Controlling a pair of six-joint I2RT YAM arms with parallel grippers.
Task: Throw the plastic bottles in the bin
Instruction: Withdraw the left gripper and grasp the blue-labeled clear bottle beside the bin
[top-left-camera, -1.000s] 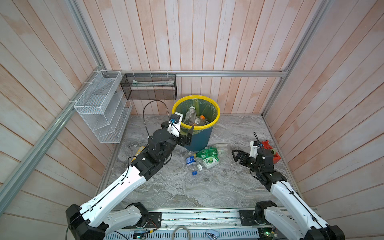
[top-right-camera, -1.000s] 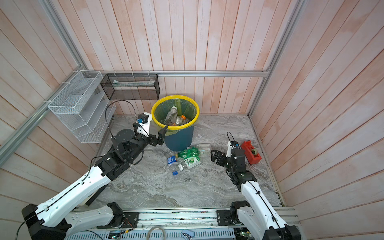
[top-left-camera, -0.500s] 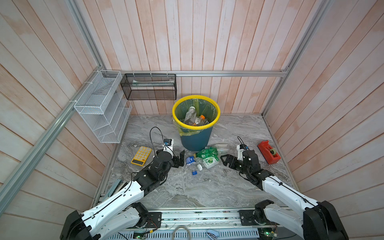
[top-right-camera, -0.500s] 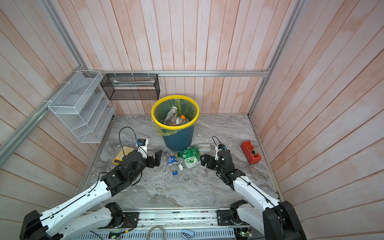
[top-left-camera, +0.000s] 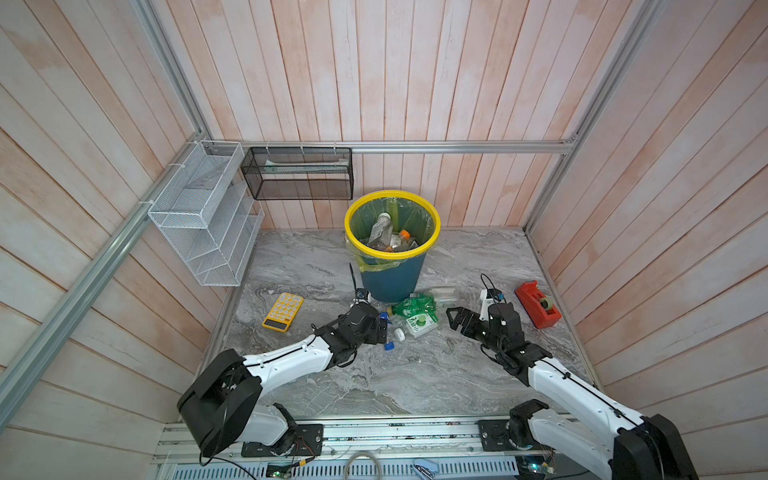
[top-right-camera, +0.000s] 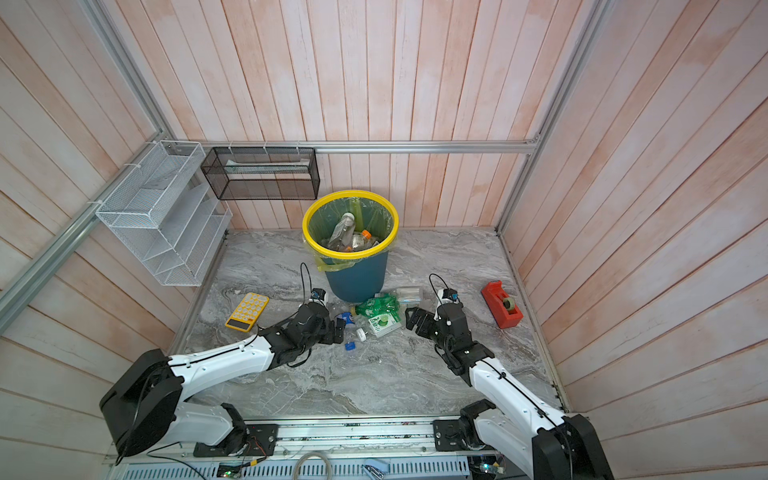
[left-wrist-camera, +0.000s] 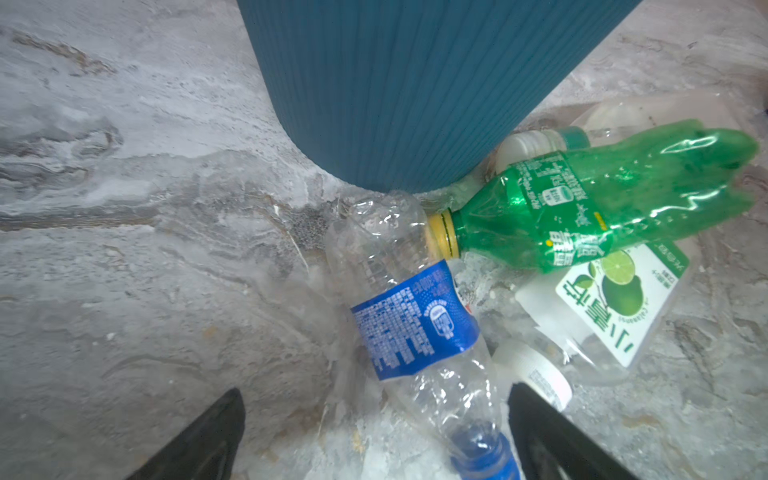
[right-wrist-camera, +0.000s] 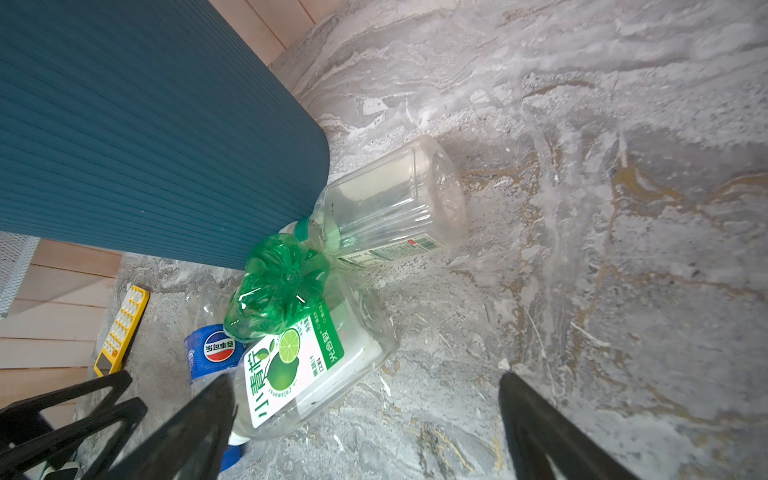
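Marble floor (top-left-camera: 415, 374): bottles (top-left-camera: 415, 309) lie beside the bin (top-left-camera: 392, 282). Blue-labelled bottle (left-wrist-camera: 411, 316) is bracketed by the spread, empty left claw (left-wrist-camera: 374, 390); closure is required next. Right claw (right-wrist-camera: 365, 377) is likewise spread.

On the clear bottle (right-wrist-camera: 212, 348), the blue label carries the Pepsi roundel with 百事可乐. The lime-drink bottle (right-wrist-camera: 291, 365) has a white label reading 小青柠 in green, with small "Calamansi" beneath a lime picture. The green bottle (left-wrist-camera: 582, 203) shows 雪碧 in white; its fine print is unreadable

bottles (top-left-camera: 415, 309) before bin (top-left-camera: 392, 282) | calculator (top-left-camera: 283, 311) left of them | tape dispenser (top-left-camera: 538, 309) right
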